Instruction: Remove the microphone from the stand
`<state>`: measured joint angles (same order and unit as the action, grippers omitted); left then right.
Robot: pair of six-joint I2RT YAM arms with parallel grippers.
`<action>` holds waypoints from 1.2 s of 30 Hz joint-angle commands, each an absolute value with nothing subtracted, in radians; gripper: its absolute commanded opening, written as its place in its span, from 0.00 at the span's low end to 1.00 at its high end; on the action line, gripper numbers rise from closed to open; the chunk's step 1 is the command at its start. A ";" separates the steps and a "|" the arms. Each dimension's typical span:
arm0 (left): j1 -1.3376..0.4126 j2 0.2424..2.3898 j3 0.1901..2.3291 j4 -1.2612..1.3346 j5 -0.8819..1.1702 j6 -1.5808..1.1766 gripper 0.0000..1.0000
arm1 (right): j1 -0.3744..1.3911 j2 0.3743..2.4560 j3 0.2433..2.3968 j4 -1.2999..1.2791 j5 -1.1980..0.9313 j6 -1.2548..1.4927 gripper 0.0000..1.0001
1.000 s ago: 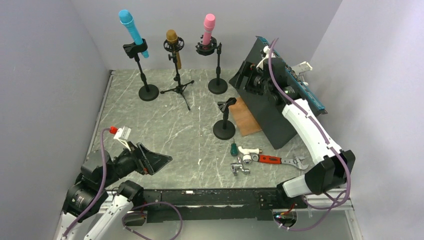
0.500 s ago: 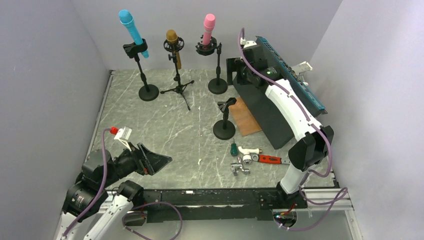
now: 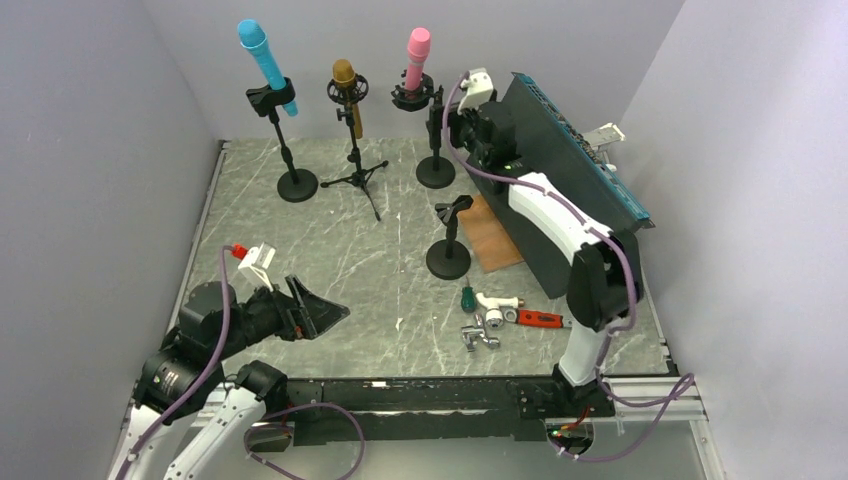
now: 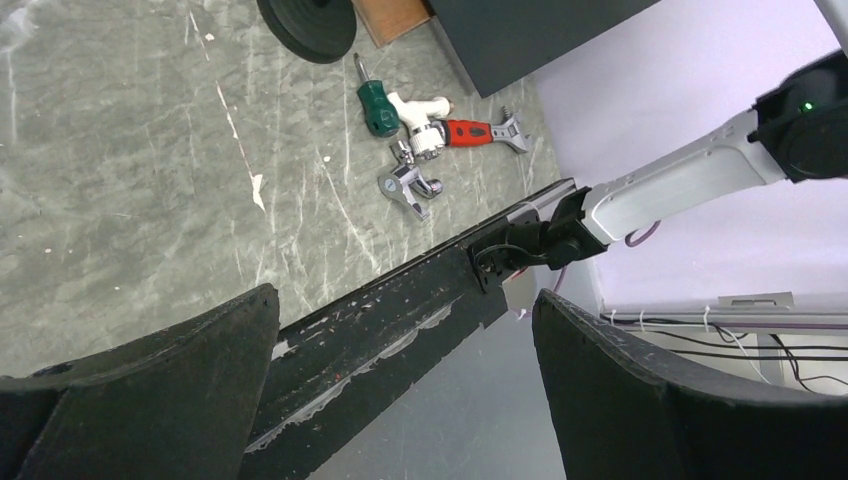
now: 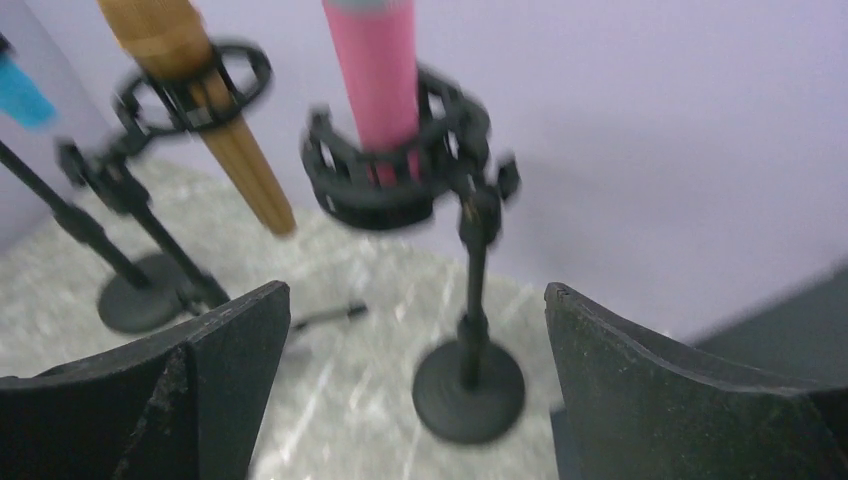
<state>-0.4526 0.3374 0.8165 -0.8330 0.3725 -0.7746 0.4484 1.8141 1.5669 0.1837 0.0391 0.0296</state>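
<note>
Robot lab test cell. Plain lavender wall panels (image 3: 90, 150) box in three sides. Marble-print tabletop (image 3: 330, 250) serves as work surface. Left arm (image 3: 195, 345) and right arm (image 3: 560, 215) bolted to black rail (image 3: 420, 395) at near edge; purple cables (image 3: 225, 320) trail along both. Aluminium frame (image 3: 655, 400) at near right corner. Mixed props, unrelated: blue microphone (image 3: 262, 52), gold microphone (image 3: 346, 85), pink microphone (image 3: 416, 55) on stands, empty stand (image 3: 449, 240), red-handled wrench (image 3: 545, 319), green screwdriver (image 3: 467, 298), chrome fittings (image 3: 480, 337), slanted black board (image 3: 545, 258).
</note>
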 commanded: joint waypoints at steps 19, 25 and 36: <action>-0.454 0.439 0.878 -0.757 0.423 -0.757 0.99 | 0.457 2.361 2.170 0.794 0.035 -0.045 0.94; -0.454 0.472 0.854 -0.735 0.425 -0.743 0.99 | 0.457 2.397 2.171 0.839 0.006 -0.074 0.65; -0.454 0.436 0.860 -0.761 0.428 -0.750 0.99 | 0.473 2.399 2.345 0.769 0.005 -0.179 0.23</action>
<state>-0.4526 0.4671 0.8242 -0.7536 0.4282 -0.7635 0.4694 2.4210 2.2185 0.7437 0.0158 -0.1184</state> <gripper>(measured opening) 0.993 0.400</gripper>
